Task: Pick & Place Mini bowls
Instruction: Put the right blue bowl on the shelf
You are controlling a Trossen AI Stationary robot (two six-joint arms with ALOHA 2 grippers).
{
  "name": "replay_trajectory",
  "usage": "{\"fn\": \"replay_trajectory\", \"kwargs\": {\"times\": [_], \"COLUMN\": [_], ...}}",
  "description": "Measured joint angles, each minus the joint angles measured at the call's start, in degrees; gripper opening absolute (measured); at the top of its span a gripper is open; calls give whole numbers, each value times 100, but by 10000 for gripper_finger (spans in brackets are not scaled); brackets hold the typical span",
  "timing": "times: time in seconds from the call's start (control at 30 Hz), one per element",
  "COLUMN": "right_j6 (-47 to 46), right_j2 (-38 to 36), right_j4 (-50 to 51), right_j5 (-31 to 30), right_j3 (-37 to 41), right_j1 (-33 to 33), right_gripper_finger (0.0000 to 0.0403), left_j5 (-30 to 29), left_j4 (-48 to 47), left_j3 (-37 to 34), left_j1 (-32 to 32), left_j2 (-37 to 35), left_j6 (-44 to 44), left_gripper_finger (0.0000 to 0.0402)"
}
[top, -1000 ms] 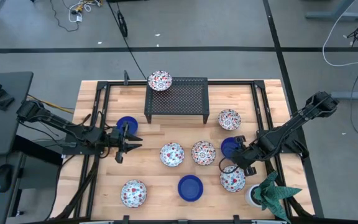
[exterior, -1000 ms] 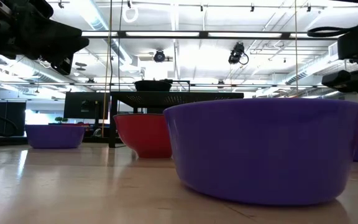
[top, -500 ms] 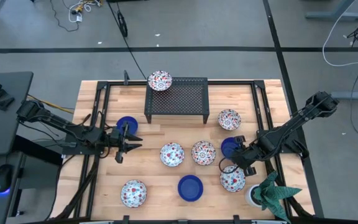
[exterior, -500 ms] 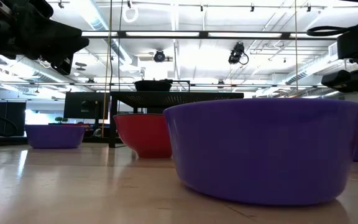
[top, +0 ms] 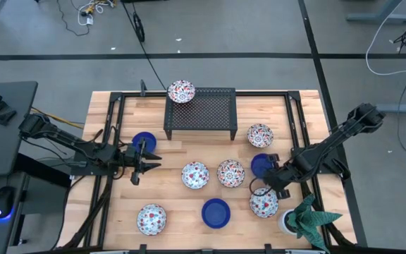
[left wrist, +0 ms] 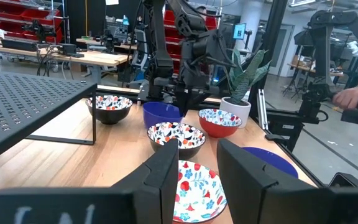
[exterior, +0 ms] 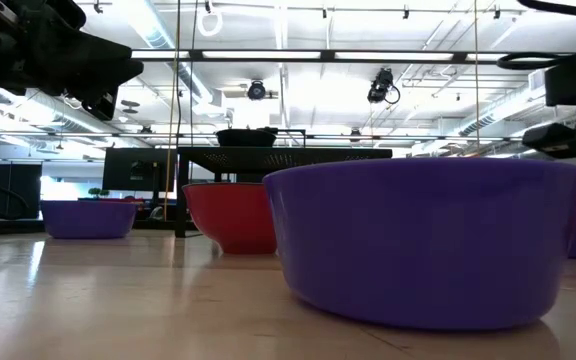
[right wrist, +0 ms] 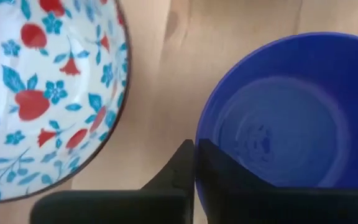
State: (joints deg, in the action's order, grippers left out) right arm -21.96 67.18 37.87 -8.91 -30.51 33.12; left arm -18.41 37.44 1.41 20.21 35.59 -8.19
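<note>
On the tabletop (top: 118, 212), near its right side, a blue bowl (top: 261, 166) has the right claw (top: 268, 178) at its rim: the wrist view shows the thin wall (right wrist: 197, 155) nipped between closed fingers. I judge this bowl is only being picked. One floral bowl (top: 181, 91) sits on the black rack (top: 199, 111); the others lie scattered, unplaced. Room is tight here, with floral bowls (top: 263, 204) just beside and the potted plant (top: 303, 217) near. The left claw (top: 146, 156) waits, fingers slightly parted, near another blue bowl (top: 143, 140).
</note>
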Motion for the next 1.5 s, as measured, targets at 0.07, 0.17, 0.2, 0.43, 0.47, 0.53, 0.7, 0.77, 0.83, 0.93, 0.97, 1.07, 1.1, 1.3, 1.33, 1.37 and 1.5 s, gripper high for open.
{"fn": "replay_trajectory", "kwargs": {"times": [0.07,0.17,0.2,0.43,0.47,0.53,0.7,0.77,0.83,0.93,0.97,1.07,1.1,1.3,1.33,1.37,1.5], "right_j6": [-75,-132,-123,-180,-207,-253,-262,-188,-7,303,451,998,1252,2738,2980,3226,4273], "right_j2": [5,24,34,35,33,31,31,31,30,27,28,26,26,86,131,200,589], "right_j4": [-14,44,60,514,623,906,1410,1473,1413,1113,945,364,153,-794,-862,-900,-1027], "right_j5": [-115,-218,-222,-368,-460,-618,-677,-677,-686,-693,-678,-653,-651,-971,-1133,-1314,-2250], "right_j3": [-7,-108,-157,-884,-1038,-1352,-2164,-2497,-2819,-3218,-3330,-3635,-3709,-4108,-4169,-4236,-4603], "right_j1": [-1,-2,-4,-3,-5,-11,-89,-135,-182,-250,-271,-334,-367,-679,-748,-816,-1150], "right_gripper_finger": [6,6,6,5,5,5,4,4,4,4,4,4,4,4,4,4,4], "left_j5": [0,0,0,0,0,0,0,0,0,0,0,0,0,0,-1,-2,-13], "left_j4": [1,2,3,3,4,3,3,3,5,5,5,4,3,3,3,3,5], "left_j3": [0,0,0,0,1,2,2,2,2,2,2,2,2,2,2,2,2], "left_j1": [0,0,0,0,1,0,0,1,0,0,0,0,0,0,1,0,0], "left_j2": [0,2,2,2,2,2,2,1,2,2,2,2,2,2,2,2,0], "left_j6": [-4,-4,-4,-7,-7,-8,-8,-10,-8,-8,-8,-8,-8,-8,-7,-6,1], "left_gripper_finger": [115,115,115,115,115,115,115,115,115,115,115,115,115,115,115,115,115]}}
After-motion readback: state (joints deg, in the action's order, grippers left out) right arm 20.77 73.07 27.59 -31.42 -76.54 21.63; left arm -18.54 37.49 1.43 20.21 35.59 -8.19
